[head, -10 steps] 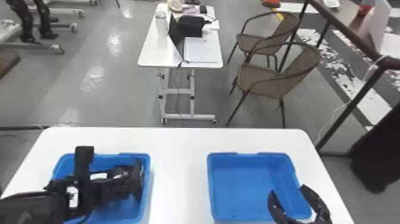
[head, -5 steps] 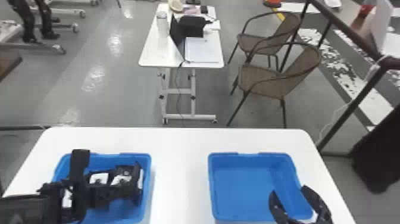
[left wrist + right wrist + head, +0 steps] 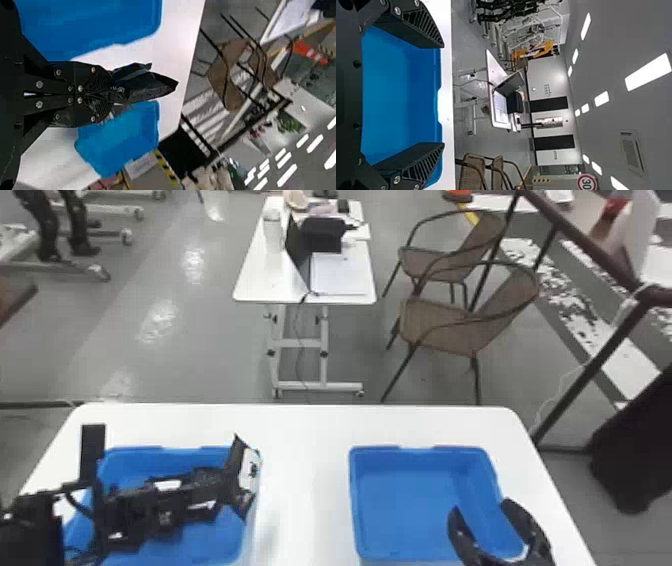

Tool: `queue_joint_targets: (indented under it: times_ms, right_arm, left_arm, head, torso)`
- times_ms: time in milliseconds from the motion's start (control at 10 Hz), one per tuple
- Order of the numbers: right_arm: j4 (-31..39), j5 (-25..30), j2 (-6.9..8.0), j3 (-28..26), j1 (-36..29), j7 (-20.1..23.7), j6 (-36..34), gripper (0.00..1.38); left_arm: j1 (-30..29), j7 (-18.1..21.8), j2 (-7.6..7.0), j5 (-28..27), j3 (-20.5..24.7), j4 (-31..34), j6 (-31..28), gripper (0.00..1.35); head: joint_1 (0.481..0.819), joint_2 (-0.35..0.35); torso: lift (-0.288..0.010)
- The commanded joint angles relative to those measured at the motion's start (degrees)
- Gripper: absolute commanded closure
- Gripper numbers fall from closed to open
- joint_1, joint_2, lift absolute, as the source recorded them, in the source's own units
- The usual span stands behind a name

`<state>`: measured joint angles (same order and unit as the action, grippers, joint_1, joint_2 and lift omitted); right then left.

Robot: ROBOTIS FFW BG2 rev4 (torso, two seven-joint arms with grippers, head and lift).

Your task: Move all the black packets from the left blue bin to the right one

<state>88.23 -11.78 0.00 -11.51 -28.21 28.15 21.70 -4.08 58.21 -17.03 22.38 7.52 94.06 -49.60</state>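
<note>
My left gripper (image 3: 220, 485) is over the right side of the left blue bin (image 3: 210, 540), shut on a black packet (image 3: 247, 472) with a white label, which sticks out past the bin's right rim. In the left wrist view, the closed fingers of that gripper (image 3: 105, 94) pinch one end of the crumpled packet (image 3: 146, 85). The arm hides much of the left bin's inside. Over the near right corner of the right blue bin (image 3: 405, 510), which has a bare floor, my right gripper (image 3: 480, 510) is parked open. The right wrist view has this gripper (image 3: 443, 95) with nothing between its fingers.
Both bins stand on a white table (image 3: 300, 470) with a strip of tabletop between them. Beyond it are a smaller white table (image 3: 255, 285) with a laptop, two brown chairs (image 3: 445, 325) and a dark railing (image 3: 590, 365).
The left gripper has risen and shifted a little to the right, bringing the packet up to the bin's right rim with its label now in view. The right gripper has stayed put.
</note>
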Motion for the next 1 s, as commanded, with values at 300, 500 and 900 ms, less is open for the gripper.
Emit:
queue_joint_targets:
  times_ms: [300, 500, 900]
  right_arm:
    - [-0.3, -5.9, 0.05, 2.0, 6.8, 3.5, -2.6, 0.14]
    - [-0.6, -10.0, 0.05, 4.7, 8.7, 4.9, -4.2, 0.14]
    - [-1.9, -16.6, 0.05, 10.1, 10.5, 5.4, -6.4, 0.14]
  left_arm:
    - [10.4, 21.1, 2.79, 1.4, -12.4, -16.1, 9.2, 1.22]
    - [16.3, 28.7, 4.37, 2.8, -18.6, -27.4, 14.2, 1.21]
    - [19.0, 32.4, 7.36, 1.9, -20.7, -35.2, 15.4, 1.22]
  head:
    - [0.695, -0.183]
    - [0.695, -0.215]
    - [0.695, -0.199]
  torso:
    - [0.0]
    - [0.0]
    - [0.0]
